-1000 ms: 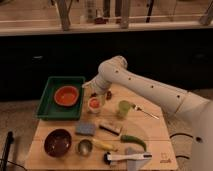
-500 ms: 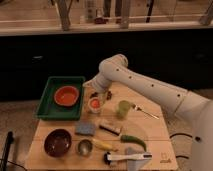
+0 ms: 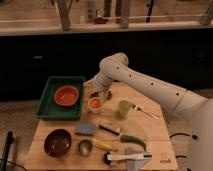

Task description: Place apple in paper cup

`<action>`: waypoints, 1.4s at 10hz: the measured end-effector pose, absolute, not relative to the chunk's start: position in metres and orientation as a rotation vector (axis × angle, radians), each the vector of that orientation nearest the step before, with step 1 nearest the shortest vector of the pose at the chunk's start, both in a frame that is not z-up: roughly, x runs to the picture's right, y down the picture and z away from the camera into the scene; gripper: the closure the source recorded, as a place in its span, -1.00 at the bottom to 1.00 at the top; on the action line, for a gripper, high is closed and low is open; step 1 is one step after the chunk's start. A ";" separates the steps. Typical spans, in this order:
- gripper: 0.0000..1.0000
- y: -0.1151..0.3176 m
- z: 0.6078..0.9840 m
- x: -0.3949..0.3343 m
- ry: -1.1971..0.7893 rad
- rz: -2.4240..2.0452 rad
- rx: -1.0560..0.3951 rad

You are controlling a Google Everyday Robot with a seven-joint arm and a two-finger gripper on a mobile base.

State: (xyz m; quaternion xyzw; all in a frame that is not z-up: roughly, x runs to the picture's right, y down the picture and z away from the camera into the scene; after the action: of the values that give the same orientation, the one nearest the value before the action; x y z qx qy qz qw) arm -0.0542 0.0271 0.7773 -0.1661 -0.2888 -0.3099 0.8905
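The gripper [image 3: 94,95] is still hovering just above the paper cup [image 3: 94,108] with the apple [image 3: 94,103] sitting inside, seemingly placed, though its grip I cannot tell

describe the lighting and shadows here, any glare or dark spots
Camera view: warm, dim light on the wooden table; the background behind it is near black, with a brighter strip along the top. No strong glare. The gripper sits darkly shaded just above the paper cup, where the apple shows orange.
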 end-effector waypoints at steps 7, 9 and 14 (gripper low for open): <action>-0.60 0.020 0.782 -0.052 -0.603 -0.643 -0.360; -0.60 0.017 0.785 -0.049 -0.602 -0.640 -0.363; -0.60 0.018 0.785 -0.051 -0.604 -0.642 -0.364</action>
State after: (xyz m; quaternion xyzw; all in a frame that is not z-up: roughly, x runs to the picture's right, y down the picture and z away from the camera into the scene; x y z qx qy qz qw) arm -0.0511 0.0175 0.7852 -0.1753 -0.2906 -0.3090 0.8885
